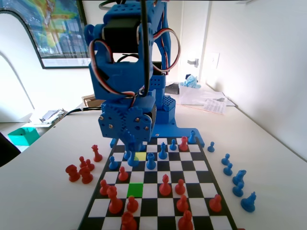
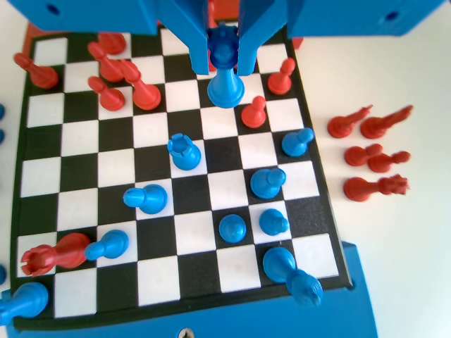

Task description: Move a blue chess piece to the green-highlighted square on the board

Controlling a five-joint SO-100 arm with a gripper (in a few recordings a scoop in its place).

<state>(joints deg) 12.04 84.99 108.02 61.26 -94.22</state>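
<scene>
My gripper [image 1: 135, 145] hangs low over the board's [image 1: 201, 165] far rows, next to the yellow-tinted square [image 1: 140, 155]. In the wrist view its two jaws press on either side of the head of a blue chess piece [image 2: 225, 83], so the gripper [image 2: 225, 65] is shut on it. The same blue chess piece [image 1: 133, 159] shows just under the jaws. I cannot tell whether its base touches the board [image 2: 190, 278]. The green-highlighted square [image 1: 135, 189] lies three rows nearer the camera and holds no piece.
Red pawns [image 1: 123, 174] [image 1: 165, 186] and taller red pieces [image 1: 115, 201] stand around the green square. Other blue pieces [image 1: 150, 162] [image 1: 113, 164] flank the gripper. Several red pieces [image 1: 81, 170] lie off the board at left, and several blue pieces [image 1: 237, 177] at right.
</scene>
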